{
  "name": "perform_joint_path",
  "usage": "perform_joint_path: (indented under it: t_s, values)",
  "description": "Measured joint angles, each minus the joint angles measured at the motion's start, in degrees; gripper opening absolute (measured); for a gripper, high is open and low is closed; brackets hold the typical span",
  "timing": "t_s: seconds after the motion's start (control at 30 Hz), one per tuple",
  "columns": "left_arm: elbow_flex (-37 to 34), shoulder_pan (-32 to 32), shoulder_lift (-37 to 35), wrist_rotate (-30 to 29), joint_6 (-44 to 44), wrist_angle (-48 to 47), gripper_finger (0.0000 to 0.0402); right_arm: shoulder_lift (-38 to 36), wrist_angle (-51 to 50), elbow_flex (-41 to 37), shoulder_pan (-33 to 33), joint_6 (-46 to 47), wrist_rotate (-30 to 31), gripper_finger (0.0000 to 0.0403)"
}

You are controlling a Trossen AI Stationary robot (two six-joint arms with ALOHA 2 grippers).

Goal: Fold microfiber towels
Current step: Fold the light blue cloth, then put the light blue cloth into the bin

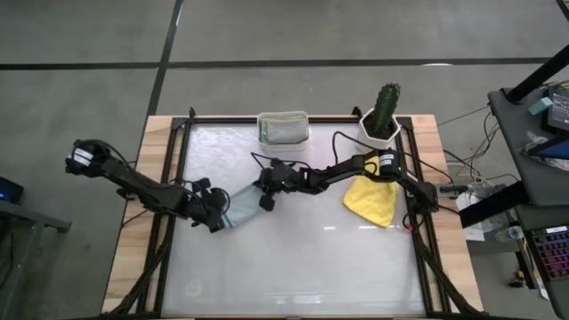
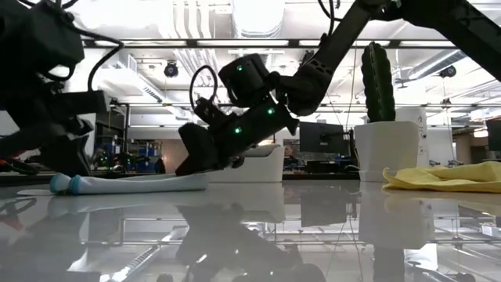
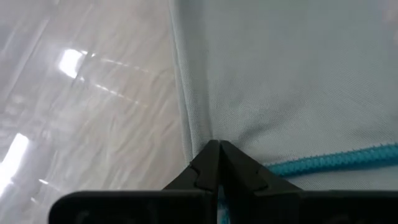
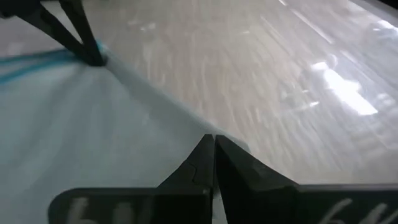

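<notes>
You see the pale blue-grey towel (image 1: 238, 208) lying flat left of the counter (image 1: 293, 267) centre. Your left gripper (image 1: 220, 216) and right gripper (image 1: 264, 189) each pinch an edge of it, fingers pressed together. The yellow towel (image 1: 372, 199) sits right.

A towel (image 1: 238, 208) lies on the table (image 1: 293, 267) between the left fingers (image 3: 208, 163) and right fingers (image 4: 202, 158), both touching its edges.

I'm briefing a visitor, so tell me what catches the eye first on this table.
Both arms meet left of the table's middle, the left claw and the right claw each shut on an edge of the pale blue-grey towel lying flat between them. A crumpled yellow towel lies to the right, below a potted cactus.
</notes>
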Motion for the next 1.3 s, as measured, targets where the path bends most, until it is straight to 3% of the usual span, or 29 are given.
perform_joint_path:
  t_s: [0.3, 0.63, 0.93, 1.07, 1.2, 1.3]
  values:
    - [0.4, 0.0, 1.7, -0.4, -1.2, -0.1, 0.0001, 0.0, -2.7, 0.0, -0.6, -0.1, 1.7, 0.0009]
    - [0.2, 0.0, -5.2, 3.1, -0.8, -0.6, 0.0001, -5.4, -11.9, -0.1, -0.7, -0.6, 2.0, 0.0009]
    - [0.5, 0.0, -12.4, 7.8, -2.9, -1.3, 0.0001, -11.1, -26.1, 0.7, -0.9, 1.1, 0.2, 0.0009]
    - [2.9, 0.0, -14.3, 10.3, -12.6, -5.6, 0.0001, -12.6, -28.6, 1.0, -1.4, 4.7, -7.1, 0.0025]
    - [3.5, -0.1, -15.3, 14.1, -34.5, -5.8, 0.0001, -12.8, -28.9, 1.0, -2.0, 9.4, -13.1, 0.0067]
    - [3.4, -0.3, -16.1, 18.2, -46.9, -5.8, 0.0002, -12.8, -29.3, 1.0, -2.1, 12.6, -13.4, 0.0108]
